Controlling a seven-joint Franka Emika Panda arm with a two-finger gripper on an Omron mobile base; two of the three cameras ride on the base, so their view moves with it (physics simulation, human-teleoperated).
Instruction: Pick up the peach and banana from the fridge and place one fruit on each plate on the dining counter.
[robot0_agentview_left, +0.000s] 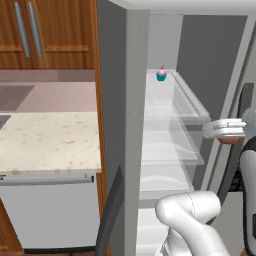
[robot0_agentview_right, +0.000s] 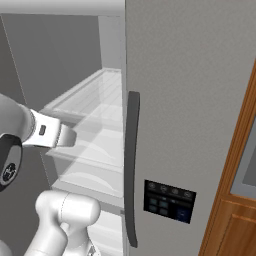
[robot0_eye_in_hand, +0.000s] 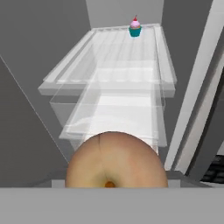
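The fingers (robot0_agentview_left: 229, 141) are closed around the peach (robot0_eye_in_hand: 116, 160), held just outside the open fridge (robot0_agentview_left: 172, 107). A weak grip could drop it. Beyond, a careless swing might clip the glass shelves (robot0_eye_in_hand: 111, 65) near the cupcake (robot0_eye_in_hand: 135, 27).

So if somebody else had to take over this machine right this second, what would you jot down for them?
Gripper: shut on the peach, held out in front of the open fridge.
Banana, plates and dining counter: nowhere in these views, so find them before going on.
A cupcake stands at the back of the top glass shelf; leave it.
Done: peach picked up.
Left: carry the peach to a plate, the banana is already out of the fridge.
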